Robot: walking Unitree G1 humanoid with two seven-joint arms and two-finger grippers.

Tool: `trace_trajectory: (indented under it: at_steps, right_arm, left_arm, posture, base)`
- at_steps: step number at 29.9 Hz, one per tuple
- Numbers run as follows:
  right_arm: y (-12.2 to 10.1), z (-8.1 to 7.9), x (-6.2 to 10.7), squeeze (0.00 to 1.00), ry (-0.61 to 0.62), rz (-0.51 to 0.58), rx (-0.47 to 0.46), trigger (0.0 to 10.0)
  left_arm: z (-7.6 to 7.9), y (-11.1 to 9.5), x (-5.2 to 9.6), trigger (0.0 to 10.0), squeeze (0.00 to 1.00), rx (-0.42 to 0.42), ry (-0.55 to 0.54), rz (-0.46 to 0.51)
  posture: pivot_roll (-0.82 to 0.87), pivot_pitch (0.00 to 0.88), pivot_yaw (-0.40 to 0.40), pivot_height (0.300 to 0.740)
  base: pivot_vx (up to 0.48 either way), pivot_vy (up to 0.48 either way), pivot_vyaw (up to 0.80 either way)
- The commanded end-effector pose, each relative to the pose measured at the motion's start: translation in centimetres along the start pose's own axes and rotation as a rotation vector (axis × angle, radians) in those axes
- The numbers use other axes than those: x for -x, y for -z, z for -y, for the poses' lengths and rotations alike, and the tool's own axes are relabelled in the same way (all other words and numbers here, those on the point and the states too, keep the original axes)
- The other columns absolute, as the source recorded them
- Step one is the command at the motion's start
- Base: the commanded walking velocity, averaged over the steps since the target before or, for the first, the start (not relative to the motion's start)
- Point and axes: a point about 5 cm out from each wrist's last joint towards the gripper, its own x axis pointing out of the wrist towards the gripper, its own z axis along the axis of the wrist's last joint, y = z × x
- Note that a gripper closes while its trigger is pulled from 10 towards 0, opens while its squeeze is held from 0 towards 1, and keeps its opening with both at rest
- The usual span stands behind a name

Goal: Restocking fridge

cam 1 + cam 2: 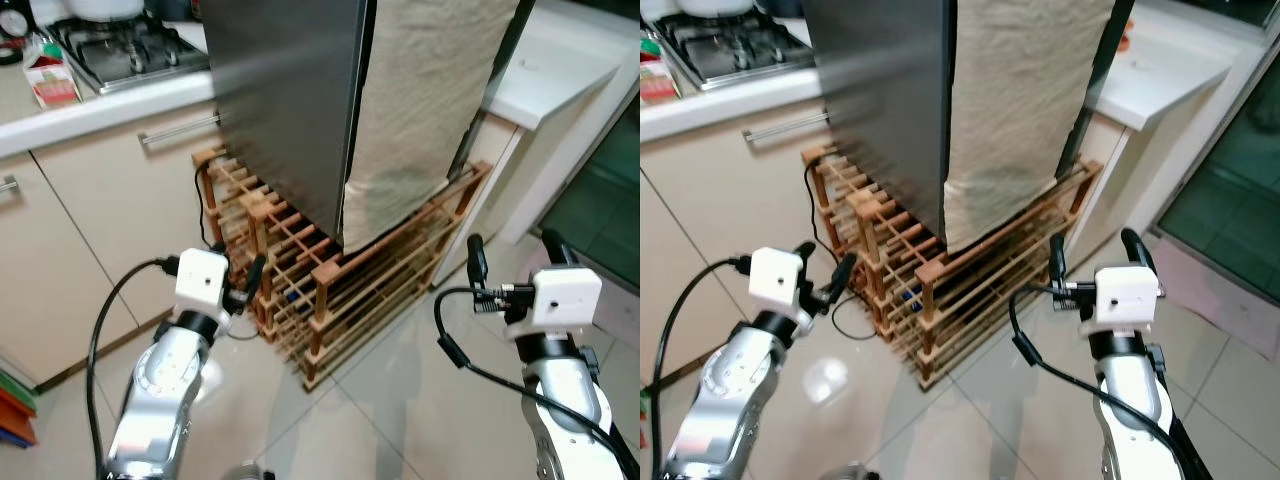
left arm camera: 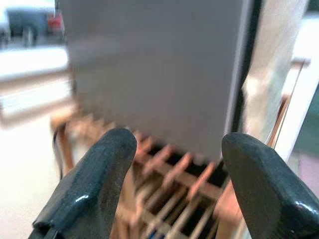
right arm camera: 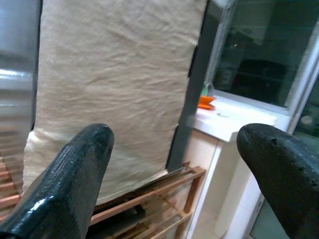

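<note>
Currently, left end effector (image 1: 247, 281): two black fingers spread apart and carrying nothing, raised just in front of the low wooden slatted rack (image 1: 330, 290).
Right end effector (image 1: 512, 252): fingers likewise parted and empty, held out near the rack's right end, aimed toward the hanging cloth.
Task's thing: the tall grey metal fridge (image 1: 285, 100) stands on the wooden rack, its door closed as far as I can tell; no groceries to stock can be made out in either end effector.
Beige cloth (image 1: 425, 110): a creased sheet draped over the fridge's right face, hanging down to the rack top.
Black cable (image 1: 205, 205): loops down beside the rack's left post, close to the left end effector.
Desk (image 1: 90, 110): white counter with a gas hob (image 1: 125, 50) and a red-and-white carton (image 1: 52, 80), well left of the fridge.
Risk, snagging: I judge a left finger could catch the cable or slip between the slats, since both sit right by it.
Risk, cloth: the right fingers could drag the sheet instead of finding a door edge, as it hides that side.
Risk, stability: a hard pull may rock the fridge on its rack.
</note>
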Motion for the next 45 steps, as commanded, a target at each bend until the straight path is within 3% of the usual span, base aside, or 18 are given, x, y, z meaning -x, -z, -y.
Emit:
trace_trajectory:
  at_steps: [1,6,13,20,25,28,34,41,45]
  right_arm:
    - [0.0,0.4,1.0,0.0,0.032,-0.032,0.013,10.0]
    - [0.4,1.1,1.9,0.0,0.063,-0.062,0.04,10.0]
    - [1.4,1.7,2.2,0.0,0.105,-0.086,0.079,10.0]
    - [1.9,1.8,2.1,0.0,0.111,-0.093,0.084,10.0]
    - [2.1,1.7,1.7,0.0,0.095,-0.089,0.085,10.0]
    - [2.1,1.6,1.4,0.0,0.086,-0.08,0.086,10.0]
    - [1.5,1.3,0.2,0.0,0.071,-0.049,0.087,10.0]
    - [1.2,1.2,0.5,0.0,0.062,-0.052,0.088,10.0]
    - [0.8,1.0,0.7,0.0,0.056,-0.046,0.081,10.0]
  left_arm:
    - [1.3,-2.0,-0.3,10.0,0.0,0.029,0.085,0.079]
    - [0.9,-3.1,-0.5,10.0,0.0,0.067,0.069,0.127]
    - [1.3,-5.6,-2.1,10.0,0.0,0.103,0.089,0.21]
    - [1.2,-5.6,-2.4,10.0,0.0,0.127,0.067,0.207]
    - [1.4,-5.3,-2.7,10.0,0.0,0.098,0.067,0.178]
    - [2.2,-5.1,-2.9,10.0,0.0,0.055,0.121,0.147]
    - [3.8,-5.8,-5.6,10.0,0.0,0.003,0.237,0.096]
    - [4.2,-6.5,-8.4,10.0,0.0,0.055,0.208,0.05]
    - [4.2,-6.1,-10.7,10.0,0.0,0.052,0.173,-0.001]
  posture:
    - [-0.1,0.0,-0.028,0.74]
    - [-0.12,0.0,-0.012,0.74]
    - [-0.15,0.0,0.03,0.74]
    - [-0.14,0.0,0.034,0.74]
    - [-0.13,0.0,0.025,0.74]
    - [-0.13,0.0,0.022,0.74]
    - [-0.13,0.0,0.019,0.74]
    - [-0.16,0.033,0.021,0.74]
    - [-0.18,0.027,0.024,0.74]
  base:
    - [0.0,0.0,0.0]
    - [0.323,0.0,0.0]
    - [0.462,0.0,0.0]
    - [0.435,0.0,0.0]
    - [0.217,0.122,0.0]
    - [0.0,0.0,0.0]
    - [0.0,0.0,0.0]
    - [0.0,0.0,0.0]
    - [0.0,0.0,0.0]
